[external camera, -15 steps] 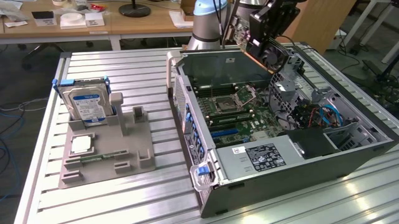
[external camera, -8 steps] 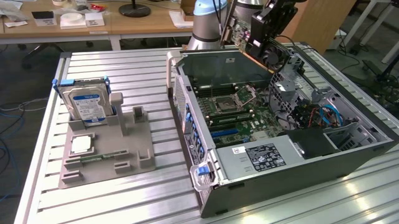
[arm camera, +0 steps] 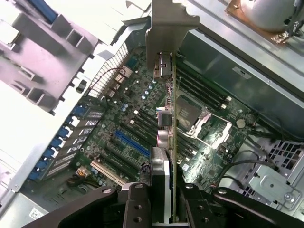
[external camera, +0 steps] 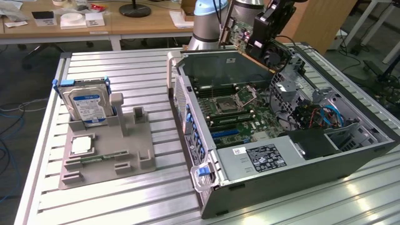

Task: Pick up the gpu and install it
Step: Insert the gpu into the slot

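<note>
The two dark fingers (arm camera: 137, 206) of the gripper (arm camera: 164, 199) pinch the graphics card (arm camera: 167, 137) between them, one on each face. The wrist view sees the card edge-on as a thin strip running away from the fingers, ending in its silver metal bracket (arm camera: 168, 28). Beyond it lies the green motherboard (arm camera: 128, 123) with its blue and black slots. The exterior view gives what that one cannot: the card's broad green circuit face (external camera: 239, 29), and that the card hangs in the air above the far end of the open computer case (external camera: 281, 183), clear of the board inside. There the black gripper sits above and on the exterior view's right of the card, and the grey and pale-blue arm (external camera: 209, 21) stands upright behind the case. On the exterior view's left, well apart from the case, a grey holder (external camera: 112, 159) on the slatted metal table (external camera: 125, 201) carries an upright hard drive (external camera: 87, 105) with a blue-and-white label.
</note>
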You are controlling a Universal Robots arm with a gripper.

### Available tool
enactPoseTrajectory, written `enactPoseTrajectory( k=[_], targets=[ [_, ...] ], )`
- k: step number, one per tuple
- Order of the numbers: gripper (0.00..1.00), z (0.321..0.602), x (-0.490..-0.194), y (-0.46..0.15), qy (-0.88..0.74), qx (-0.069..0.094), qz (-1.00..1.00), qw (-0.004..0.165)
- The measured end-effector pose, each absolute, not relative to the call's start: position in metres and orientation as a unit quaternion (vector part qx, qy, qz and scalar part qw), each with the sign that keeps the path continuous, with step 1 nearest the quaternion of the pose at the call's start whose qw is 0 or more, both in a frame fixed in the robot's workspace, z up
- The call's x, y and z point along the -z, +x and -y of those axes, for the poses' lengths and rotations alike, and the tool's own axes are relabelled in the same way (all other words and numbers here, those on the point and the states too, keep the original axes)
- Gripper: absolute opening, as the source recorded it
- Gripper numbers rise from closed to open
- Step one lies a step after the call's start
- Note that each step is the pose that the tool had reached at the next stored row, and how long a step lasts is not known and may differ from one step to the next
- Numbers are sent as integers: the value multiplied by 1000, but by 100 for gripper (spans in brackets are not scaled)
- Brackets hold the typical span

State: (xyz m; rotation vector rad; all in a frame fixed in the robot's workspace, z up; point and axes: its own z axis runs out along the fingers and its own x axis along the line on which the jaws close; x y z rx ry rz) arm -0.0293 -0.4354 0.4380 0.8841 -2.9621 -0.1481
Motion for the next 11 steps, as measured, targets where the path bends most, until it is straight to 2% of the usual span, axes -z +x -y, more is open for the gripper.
enactPoseTrajectory(
  k=[11],
  targets=[
    [28, 435, -438, -29, 350, 46, 935, 27]
  ],
)
